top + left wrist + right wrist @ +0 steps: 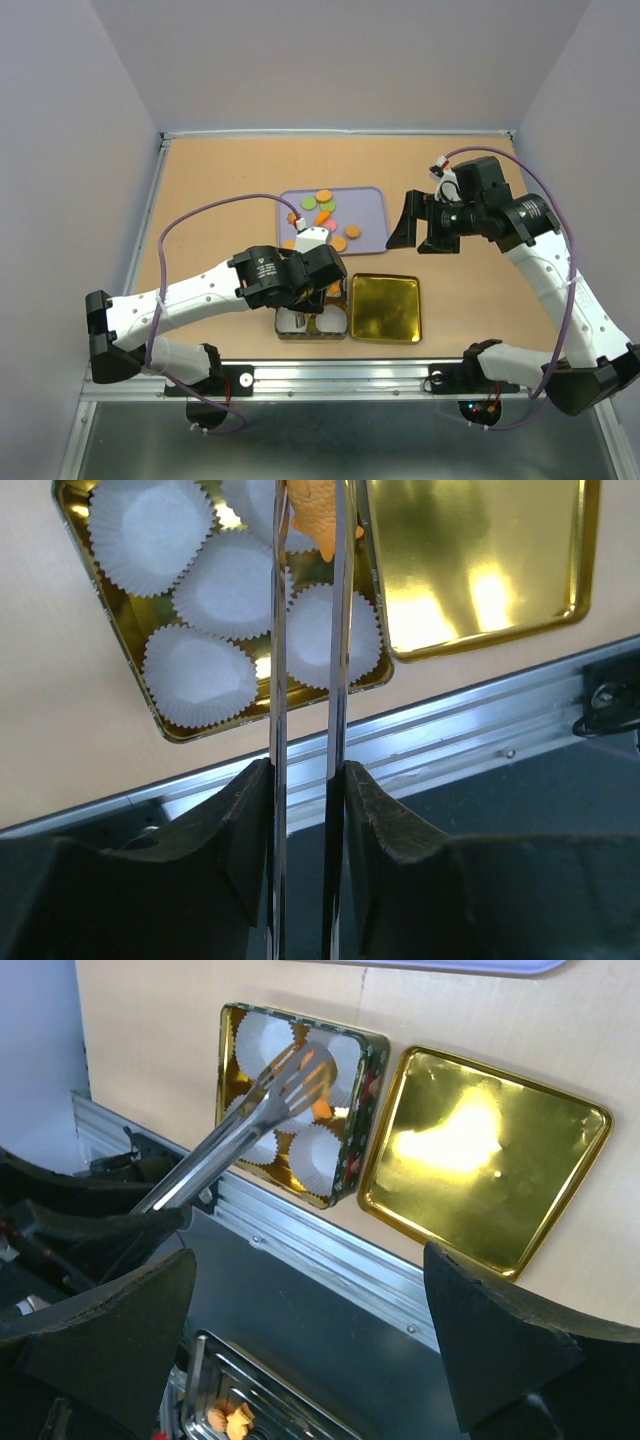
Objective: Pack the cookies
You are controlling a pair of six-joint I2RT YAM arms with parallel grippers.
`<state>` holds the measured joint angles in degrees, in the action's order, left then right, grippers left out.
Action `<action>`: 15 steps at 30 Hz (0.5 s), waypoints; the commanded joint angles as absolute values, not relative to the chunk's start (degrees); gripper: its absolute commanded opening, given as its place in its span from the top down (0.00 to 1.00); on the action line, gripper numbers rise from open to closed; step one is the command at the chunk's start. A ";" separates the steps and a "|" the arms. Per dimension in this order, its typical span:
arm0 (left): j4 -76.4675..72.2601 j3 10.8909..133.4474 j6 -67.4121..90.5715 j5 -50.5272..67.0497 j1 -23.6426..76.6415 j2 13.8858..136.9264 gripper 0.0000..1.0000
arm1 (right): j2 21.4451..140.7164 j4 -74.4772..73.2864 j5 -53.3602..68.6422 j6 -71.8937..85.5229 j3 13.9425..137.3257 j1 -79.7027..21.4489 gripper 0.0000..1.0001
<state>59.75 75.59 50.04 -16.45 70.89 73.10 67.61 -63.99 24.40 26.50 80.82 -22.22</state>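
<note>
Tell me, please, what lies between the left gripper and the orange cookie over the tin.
Metal tongs, held by the left gripper, pinching the cookie; see the left wrist view.

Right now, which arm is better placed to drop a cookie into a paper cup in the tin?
Left. The left fingers clamp the tongs, whose tips pinch an orange cookie right above the paper cups in the tin. The right fingers stand open and empty, off beyond the gold lid.
</note>
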 commanded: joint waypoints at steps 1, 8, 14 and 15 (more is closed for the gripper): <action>63.02 74.36 58.26 -21.09 71.10 72.07 0.64 | 65.39 -64.42 23.73 25.58 79.81 -23.64 0.00; 59.95 72.86 60.12 -21.88 71.45 71.81 0.61 | 64.86 -64.86 23.38 25.31 78.93 -24.78 0.00; 57.48 72.51 59.15 -21.97 71.63 72.86 0.54 | 64.95 -64.86 23.20 25.40 78.84 -24.96 0.00; 57.31 72.51 58.98 -21.97 71.63 73.12 0.52 | 65.04 -64.86 23.12 25.40 78.84 -24.96 0.00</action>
